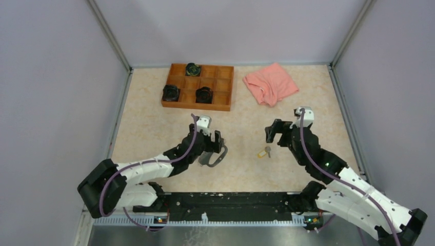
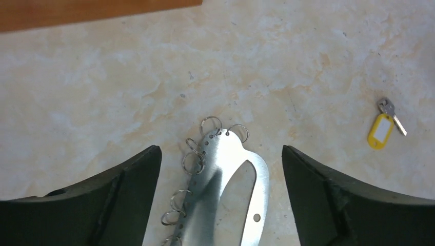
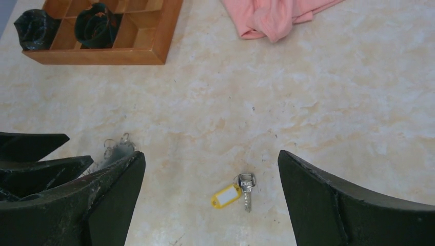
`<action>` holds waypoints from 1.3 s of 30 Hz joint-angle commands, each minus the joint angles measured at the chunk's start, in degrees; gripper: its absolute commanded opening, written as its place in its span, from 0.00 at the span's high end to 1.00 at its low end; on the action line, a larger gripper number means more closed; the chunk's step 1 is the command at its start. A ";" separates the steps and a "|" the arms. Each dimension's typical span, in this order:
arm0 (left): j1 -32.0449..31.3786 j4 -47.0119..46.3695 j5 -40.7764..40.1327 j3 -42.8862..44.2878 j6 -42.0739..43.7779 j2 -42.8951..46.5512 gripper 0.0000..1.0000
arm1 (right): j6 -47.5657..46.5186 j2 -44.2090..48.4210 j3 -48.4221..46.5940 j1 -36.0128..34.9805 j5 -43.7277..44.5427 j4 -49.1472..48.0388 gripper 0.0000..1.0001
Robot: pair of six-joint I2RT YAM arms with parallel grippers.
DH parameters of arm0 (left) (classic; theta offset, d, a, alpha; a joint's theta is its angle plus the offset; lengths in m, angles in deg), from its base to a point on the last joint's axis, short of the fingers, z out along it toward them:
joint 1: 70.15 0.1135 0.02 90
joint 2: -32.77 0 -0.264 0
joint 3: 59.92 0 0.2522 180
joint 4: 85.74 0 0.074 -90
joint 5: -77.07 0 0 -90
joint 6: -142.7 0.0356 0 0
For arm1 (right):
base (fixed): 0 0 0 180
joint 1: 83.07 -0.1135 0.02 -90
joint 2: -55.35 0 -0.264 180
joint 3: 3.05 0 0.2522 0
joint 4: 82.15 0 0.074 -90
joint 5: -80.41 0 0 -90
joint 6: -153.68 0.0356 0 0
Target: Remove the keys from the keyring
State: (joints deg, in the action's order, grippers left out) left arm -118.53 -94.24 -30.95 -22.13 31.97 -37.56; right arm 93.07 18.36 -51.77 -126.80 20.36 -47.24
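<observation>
Between the two arms: a key with a yellow tag lies flat on the table, and it lies apart from the keyring.
Keyring: the flat silvery oval sits under the left wrist, pointing away from the camera. Its near end runs off the bottom of that view.
Small rings: thin wire rings are threaded through holes along the keyring's left rim and tip.
Left gripper: spread wide, with the dark fingers either side of the keyring and bare table showing in both gaps, so it is gripping nothing.
Right gripper: also spread wide, empty, and poised over the table with the key and tag lying between its fingers, touching neither.
Key from the left wrist: far off to the right, well apart from the keyring.
Back of the table: a wooden tray holds three black open-topped cups in separate compartments.
Back right: a pink cloth lies crumpled beside the tray.
</observation>
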 commanded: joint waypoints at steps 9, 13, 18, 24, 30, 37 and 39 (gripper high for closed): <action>0.28 20.80 6.02 14.04 3.85 12.72 0.01 | -3.77 2.78 -6.88 0.53 1.74 1.52 0.01; 0.29 24.39 3.47 15.16 1.66 16.53 0.01 | -4.48 4.95 -7.55 0.49 1.71 2.32 0.01; 0.28 28.51 1.59 16.44 0.59 19.48 0.01 | -4.51 9.18 -7.13 0.51 2.07 2.85 0.01; 0.16 31.43 -0.55 16.69 -1.16 21.27 0.01 | -4.45 12.99 -5.85 0.53 2.97 2.91 0.01; 0.21 31.49 -1.19 16.27 -1.29 21.55 0.01 | -4.43 13.39 -5.69 0.53 3.12 3.06 0.01; 0.22 31.45 -1.09 16.31 -0.89 21.06 0.01 | -4.33 12.68 -5.38 0.49 2.65 2.24 0.01; 0.17 31.39 -0.82 16.26 -0.74 21.06 0.01 | -4.32 12.52 -5.30 0.55 2.58 2.13 0.01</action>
State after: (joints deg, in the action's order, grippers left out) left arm -118.51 -62.38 -31.08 -7.64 31.34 -16.77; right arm 89.24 31.32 -56.34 -126.80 22.72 -43.44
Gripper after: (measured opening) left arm 0.987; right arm 0.987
